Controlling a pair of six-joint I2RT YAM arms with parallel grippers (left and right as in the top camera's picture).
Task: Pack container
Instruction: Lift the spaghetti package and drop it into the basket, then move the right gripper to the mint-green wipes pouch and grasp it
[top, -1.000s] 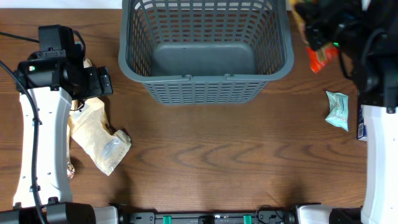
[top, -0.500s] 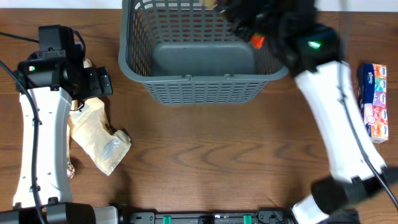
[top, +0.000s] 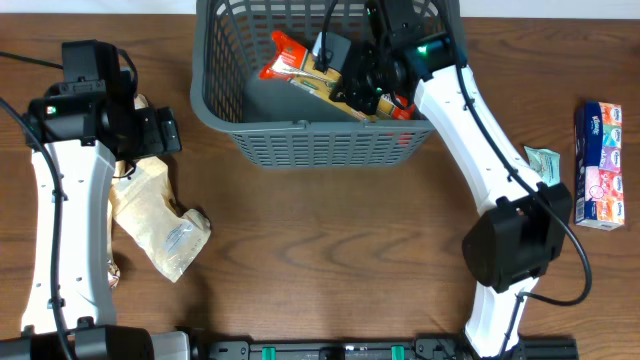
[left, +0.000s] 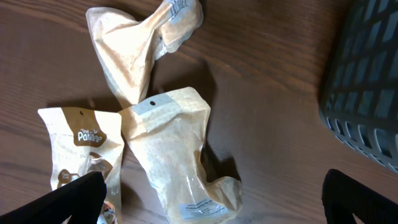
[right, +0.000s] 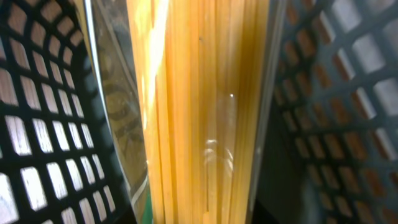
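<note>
Brown wooden table (top: 330, 250) runs under everything. Right gripper (top: 362, 82) sits inside the container (top: 330, 145), on a clear spaghetti pack (right: 199, 112) with orange-red ends; its jaws still clamp the pack. A second ago the container was empty and this arm worked off its right side, so a first item is now in. Left gripper (left: 211, 202), left of the container, is spread wide and unmoved over beige pouches (left: 180, 155); a brown-labelled pouch (left: 81, 155) reads something like "Pancee". Right of the container lies a tissue pack (top: 598, 165), its print too small to read.
</note>
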